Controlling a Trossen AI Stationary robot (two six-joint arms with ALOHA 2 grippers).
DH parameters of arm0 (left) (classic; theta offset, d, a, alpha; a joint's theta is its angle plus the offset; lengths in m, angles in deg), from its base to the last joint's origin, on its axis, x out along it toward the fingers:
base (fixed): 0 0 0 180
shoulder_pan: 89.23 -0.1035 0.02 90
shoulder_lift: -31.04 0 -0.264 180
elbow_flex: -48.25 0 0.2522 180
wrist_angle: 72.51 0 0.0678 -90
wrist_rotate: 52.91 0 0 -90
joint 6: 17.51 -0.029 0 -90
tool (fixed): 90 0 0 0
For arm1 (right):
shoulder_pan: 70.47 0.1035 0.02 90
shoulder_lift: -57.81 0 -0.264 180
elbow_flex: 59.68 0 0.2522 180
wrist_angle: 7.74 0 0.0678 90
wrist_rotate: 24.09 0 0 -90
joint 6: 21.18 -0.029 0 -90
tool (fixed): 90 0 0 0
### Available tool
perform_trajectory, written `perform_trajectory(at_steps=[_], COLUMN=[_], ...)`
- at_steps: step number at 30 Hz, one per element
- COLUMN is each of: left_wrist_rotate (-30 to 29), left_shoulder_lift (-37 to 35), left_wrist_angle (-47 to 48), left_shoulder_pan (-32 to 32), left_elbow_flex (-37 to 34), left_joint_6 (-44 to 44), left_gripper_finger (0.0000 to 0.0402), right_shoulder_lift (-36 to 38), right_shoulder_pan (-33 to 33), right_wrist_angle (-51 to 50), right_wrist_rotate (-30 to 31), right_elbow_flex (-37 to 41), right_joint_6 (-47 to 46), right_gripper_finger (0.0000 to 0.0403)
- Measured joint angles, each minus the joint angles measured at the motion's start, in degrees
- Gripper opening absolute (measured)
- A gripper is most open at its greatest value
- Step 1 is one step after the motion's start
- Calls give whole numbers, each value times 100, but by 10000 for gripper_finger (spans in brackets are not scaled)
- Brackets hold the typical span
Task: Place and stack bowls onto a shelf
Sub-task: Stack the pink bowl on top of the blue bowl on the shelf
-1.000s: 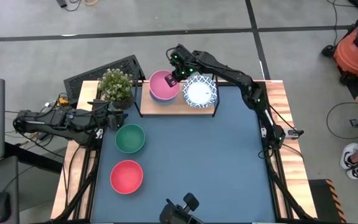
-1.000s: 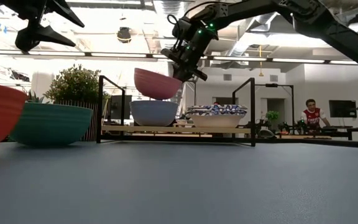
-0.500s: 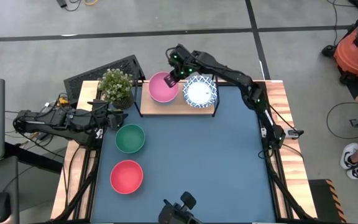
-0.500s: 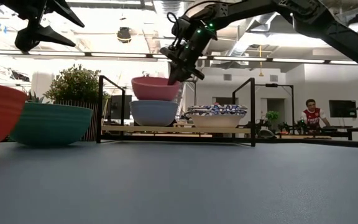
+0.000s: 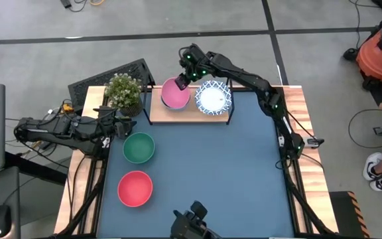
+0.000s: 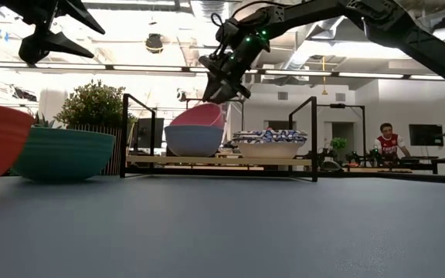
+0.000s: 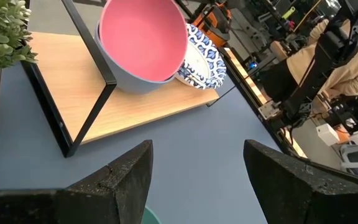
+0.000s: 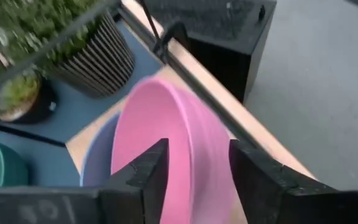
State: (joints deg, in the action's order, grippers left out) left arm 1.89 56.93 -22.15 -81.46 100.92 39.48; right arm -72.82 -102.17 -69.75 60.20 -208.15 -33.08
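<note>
A pink bowl (image 5: 174, 95) sits tilted inside a blue bowl (image 6: 193, 140) at the left end of the shelf (image 5: 188, 114), with its rim higher on the table's right side (image 6: 216, 108). White bowls with a blue pattern (image 5: 213, 98) stand beside them on the board. My right gripper (image 5: 181, 78) is open just above the pink bowl's raised rim, and in its wrist view one finger stands on each side of that rim (image 8: 191, 162). A green bowl (image 5: 138, 147) and a red bowl (image 5: 135, 188) rest on the blue mat. My left gripper (image 5: 121, 126) waits open at the table's left.
A potted plant (image 5: 125, 91) stands left of the shelf, with a black mesh rack (image 5: 111, 74) behind it. The shelf's black wire frame (image 6: 126, 131) rises at both ends. A person (image 6: 388, 145) sits far off in the room.
My right gripper has opened and let go of the pink bowl, then risen a little. The bowl has come down from its tilted hold above the blue bowl and settled into it. It now leans with its right side higher.
</note>
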Motion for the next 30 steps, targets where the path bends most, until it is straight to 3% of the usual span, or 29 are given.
perform_trajectory(at_steps=[3,6,15,23,30], left_wrist_rotate=[1,5,-23,-157,-184], left_shoulder_lift=[0,0,0,0,0], left_wrist_angle=[0,2,25,48,47], left_shoulder_pan=[0,0,0,0,0], left_elbow_flex=[0,0,0,0,0], left_joint_6=[-22,-22,-22,-22,64], left_gripper_finger=[235,235,235,235,235], right_shoulder_lift=[35,173,128,-2,106], right_shoulder_pan=[4,68,95,84,226], right_wrist_angle=[270,520,292,10,152], right_wrist_rotate=[82,492,452,444,422], right_elbow_flex=[0,1,-2,-6,11], right_joint_6=[-4,21,319,329,712], right_gripper_finger=[200,180,20,50,21])
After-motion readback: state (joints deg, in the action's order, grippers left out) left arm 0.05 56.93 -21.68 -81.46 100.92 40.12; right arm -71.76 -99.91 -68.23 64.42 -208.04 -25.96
